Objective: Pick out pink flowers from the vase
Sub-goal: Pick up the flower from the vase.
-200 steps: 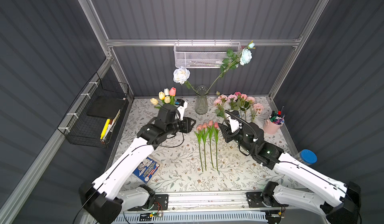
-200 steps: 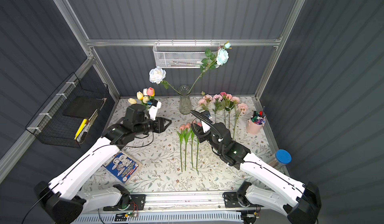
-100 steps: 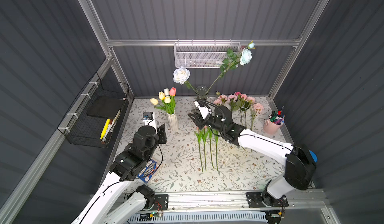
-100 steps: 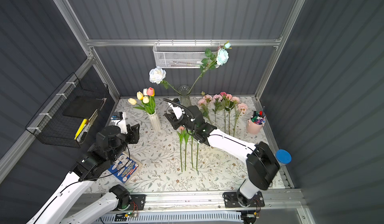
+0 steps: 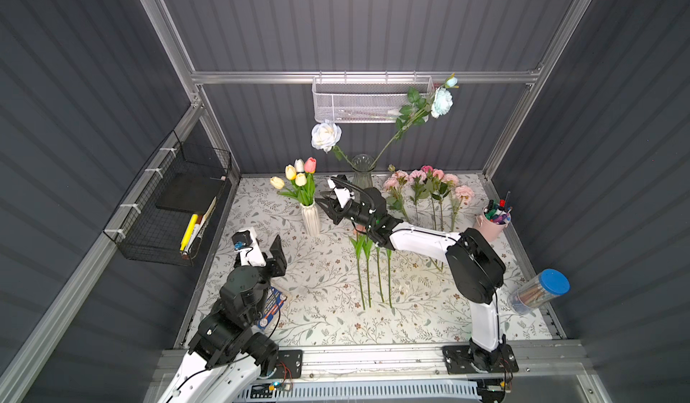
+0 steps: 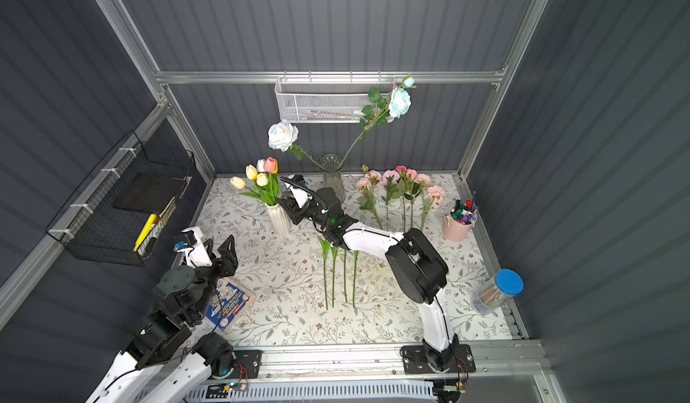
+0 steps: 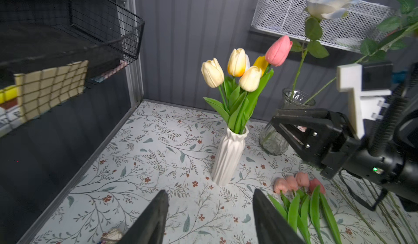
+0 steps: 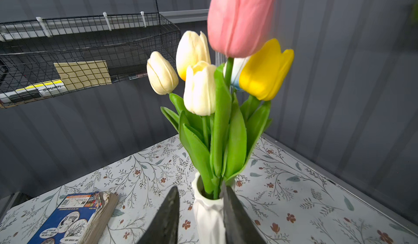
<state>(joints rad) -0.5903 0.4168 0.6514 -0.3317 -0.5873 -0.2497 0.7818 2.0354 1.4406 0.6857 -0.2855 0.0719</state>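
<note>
- Pink showed on only one bloom left upright: a tulip (image 8: 239, 17), the tallest in the white ribbed vase (image 8: 208, 211), among cream tulips (image 8: 199, 89) and a yellow tulip (image 8: 267, 71).
- Four pink tulips (image 7: 298, 181) already lay side by side on the surface (image 5: 321, 281), and the pink roses (image 5: 429, 181) lay in a row toward the back. The glass vase (image 5: 363, 169) held only a white rose (image 5: 326, 137) and a pale blue rose (image 5: 442, 102).
- The right hand (image 5: 325, 209) hung just beside the white vase's neck, its jaws a moderate way apart and holding nothing. In the right wrist view the neck sat between the two fingers (image 8: 167, 215).
- The left hand (image 7: 210, 192) was well back near the book (image 8: 74, 215), jaws wide and empty.
- The step in hand looked like taking that last pink tulip.
- To do it well, the right hand would want to come up off the neck and close on the pink stem (image 8: 228, 71) alone, just under the bloom where it stood clear of the leaves (image 8: 235, 145). Lower down the stems were packed together, and a cream one could be pinched too.
- A straight pull upward along the vase's axis would suit. A sideways drag could tip the narrow vase, which nothing was steadying.
- The freed tulip would belong beside the four on the surface.
</note>
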